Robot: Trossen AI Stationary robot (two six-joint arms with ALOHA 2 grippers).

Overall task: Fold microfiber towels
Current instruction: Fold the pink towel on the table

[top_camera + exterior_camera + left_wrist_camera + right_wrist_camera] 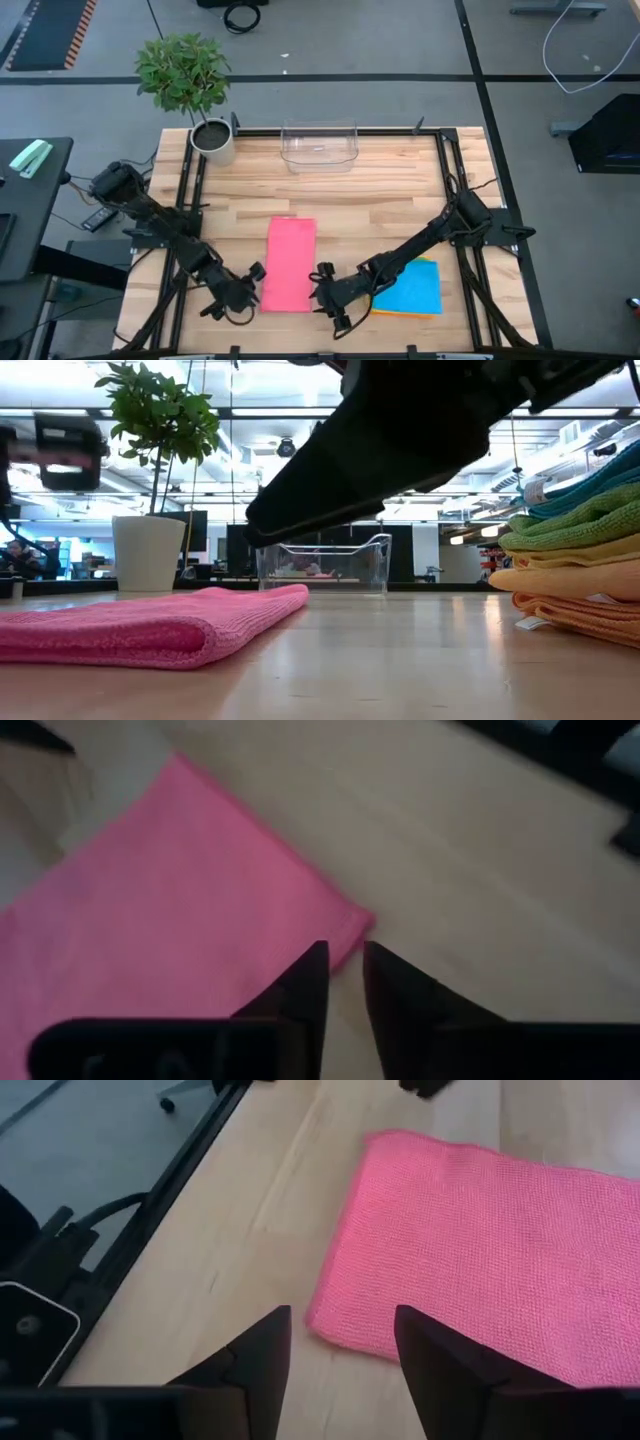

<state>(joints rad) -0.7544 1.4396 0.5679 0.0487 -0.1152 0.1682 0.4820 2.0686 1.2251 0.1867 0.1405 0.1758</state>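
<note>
A pink microfiber towel lies folded into a long strip on the middle of the table; in the low view its rounded fold faces the near edge. My left gripper hovers just left of the towel's near left corner, fingers slightly apart with nothing between them. My right gripper stands open just right of the towel's near right corner, nothing between its fingers. At the near right lies a stack of towels, blue on top, with green, yellow and orange layers.
A clear plastic bin stands at the far edge, middle. A potted plant sits at the far left corner. Black frame rails run along both table sides. Bare wood lies between bin and towel.
</note>
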